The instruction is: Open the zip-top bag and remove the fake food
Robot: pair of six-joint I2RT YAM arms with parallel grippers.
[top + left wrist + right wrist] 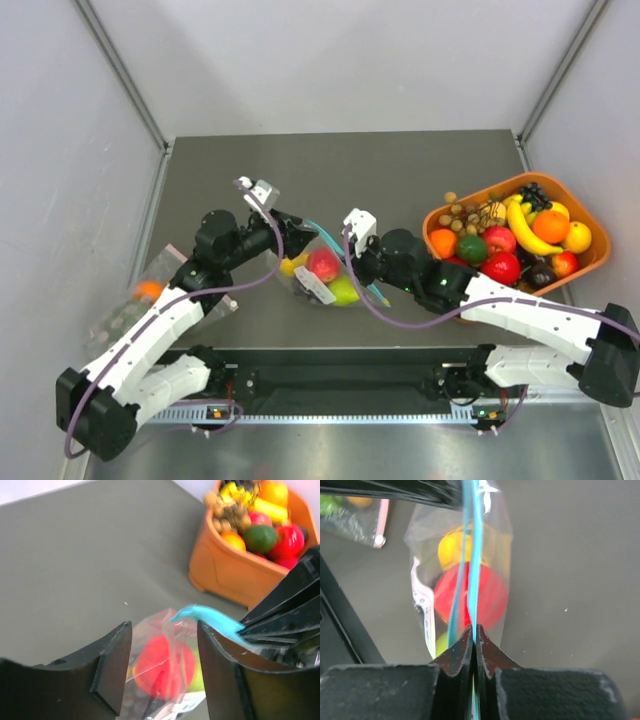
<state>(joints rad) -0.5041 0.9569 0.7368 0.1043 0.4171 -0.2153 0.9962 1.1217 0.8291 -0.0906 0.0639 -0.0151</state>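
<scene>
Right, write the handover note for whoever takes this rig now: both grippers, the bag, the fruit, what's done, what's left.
Left gripper: open, fingers straddling the top of the small crinkly clear zip-top bag, not pinching it.
Right gripper: shut on the bag's teal-blue zip strip.
Bag: between the two arms, over the middle of the dark grey table.
Inside it: glossy red plastic apple, small yellow lemon, lime-green fruit.
Done: strip gripped by one arm. Whether the zip has begun to part cannot be told.
Left: grip the other side, pull the mouth open, take the fruit out.
</scene>
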